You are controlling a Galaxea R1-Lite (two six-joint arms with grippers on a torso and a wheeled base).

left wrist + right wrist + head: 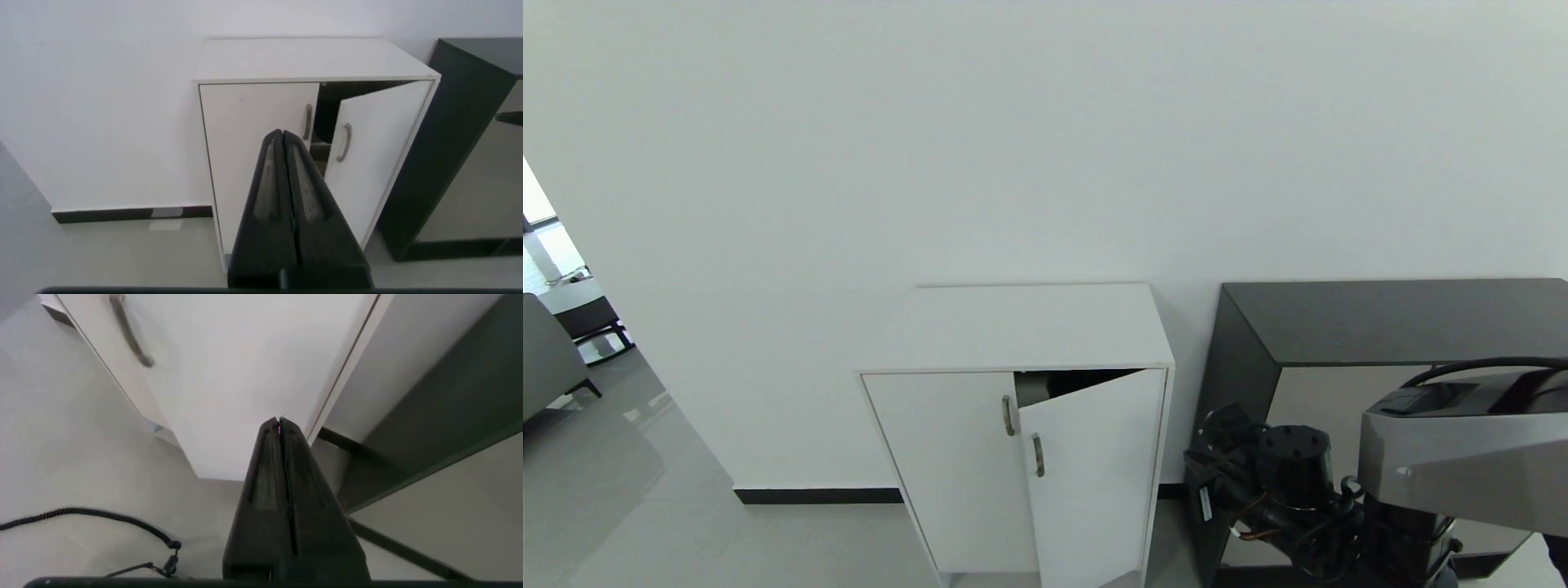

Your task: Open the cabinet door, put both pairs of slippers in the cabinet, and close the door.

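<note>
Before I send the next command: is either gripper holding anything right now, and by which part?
Nothing is held. The left gripper and the right gripper are both shut on nothing, in front of the cabinet, whose right door stands ajar.

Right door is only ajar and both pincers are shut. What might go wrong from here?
1. The right pincer sits shut close to the right door; a forward nudge may push it closed.
2. Swung wide, that door may hit the black table beside its hinge side.
</note>
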